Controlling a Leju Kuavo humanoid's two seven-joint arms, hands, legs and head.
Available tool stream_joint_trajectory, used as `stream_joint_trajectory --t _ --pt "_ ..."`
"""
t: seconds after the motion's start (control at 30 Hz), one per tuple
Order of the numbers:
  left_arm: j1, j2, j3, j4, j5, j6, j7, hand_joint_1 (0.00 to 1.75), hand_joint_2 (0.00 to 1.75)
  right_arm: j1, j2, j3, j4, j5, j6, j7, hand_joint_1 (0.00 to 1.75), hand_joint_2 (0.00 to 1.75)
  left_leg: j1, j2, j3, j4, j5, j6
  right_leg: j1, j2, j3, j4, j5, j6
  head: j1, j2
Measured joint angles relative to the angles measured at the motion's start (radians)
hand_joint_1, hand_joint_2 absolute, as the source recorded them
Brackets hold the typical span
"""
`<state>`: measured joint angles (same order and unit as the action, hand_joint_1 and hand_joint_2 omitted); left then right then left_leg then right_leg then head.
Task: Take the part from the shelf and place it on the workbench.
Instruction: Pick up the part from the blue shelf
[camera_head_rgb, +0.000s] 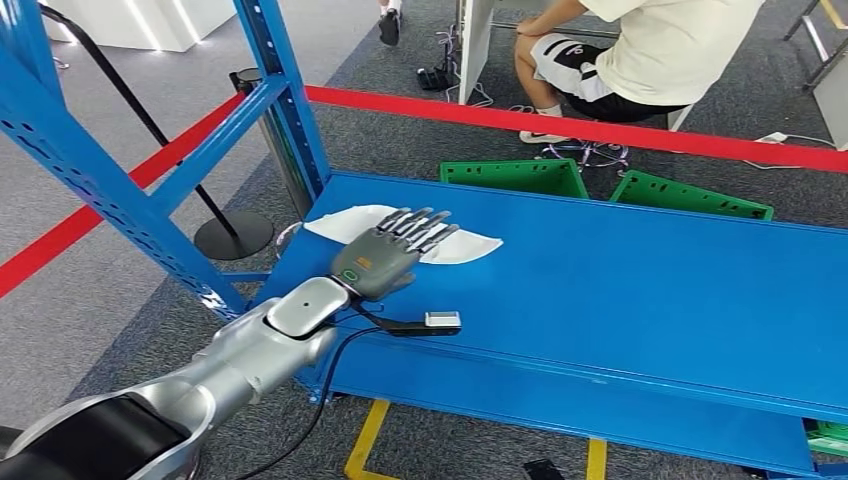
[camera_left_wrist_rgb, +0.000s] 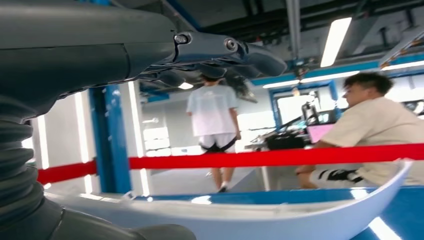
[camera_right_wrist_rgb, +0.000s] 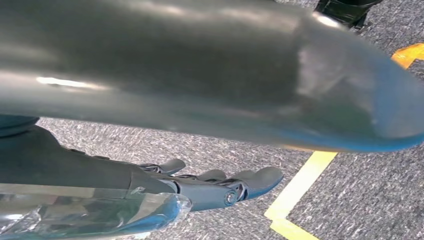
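The left hand (camera_head_rgb: 385, 258) is reaching over the blue shelf (camera_head_rgb: 640, 290), its fingers (camera_head_rgb: 425, 228) spread flat and gripping nothing. The white part (camera_head_rgb: 470, 246) is lying directly beneath them on the shelf. The grasp step seems underway; next, closing around the part's edge. The right hand (camera_right_wrist_rgb: 220, 187) is hanging low, fingers loosely extended, holding nothing

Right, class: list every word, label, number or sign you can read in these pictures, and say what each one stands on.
None can be read.
Orange mark on the back of the left robot hand: too small to read.
Marks on the seated person's shorts: too blurred to read.
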<state>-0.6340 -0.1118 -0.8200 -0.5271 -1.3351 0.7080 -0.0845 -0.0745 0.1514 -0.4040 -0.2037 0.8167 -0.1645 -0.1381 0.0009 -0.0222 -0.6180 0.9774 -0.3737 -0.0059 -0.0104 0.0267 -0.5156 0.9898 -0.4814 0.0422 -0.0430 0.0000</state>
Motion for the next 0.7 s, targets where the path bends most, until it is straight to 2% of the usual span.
stream_joint_trajectory --t 0.27,0.7 --pt "0.017 0.020 0.058 0.077 0.012 0.000 0.038 0.00 1.75 0.005 0.000 0.000 0.000 -0.002 -0.002 -0.003 0.00 0.00 0.000 0.000 0.000 0.000 0.000 0.000 0.000 0.000 0.000 0.000 0.000 0.000 0.000 0.000" --pt "0.027 0.038 0.088 0.121 0.013 0.000 0.047 0.00 1.75 0.005 0.000 0.000 0.000 0.000 -0.002 -0.005 0.00 0.00 0.000 0.000 0.000 0.000 0.000 0.000 0.000 0.000 0.001 0.000 0.000 0.000 0.000 0.000"
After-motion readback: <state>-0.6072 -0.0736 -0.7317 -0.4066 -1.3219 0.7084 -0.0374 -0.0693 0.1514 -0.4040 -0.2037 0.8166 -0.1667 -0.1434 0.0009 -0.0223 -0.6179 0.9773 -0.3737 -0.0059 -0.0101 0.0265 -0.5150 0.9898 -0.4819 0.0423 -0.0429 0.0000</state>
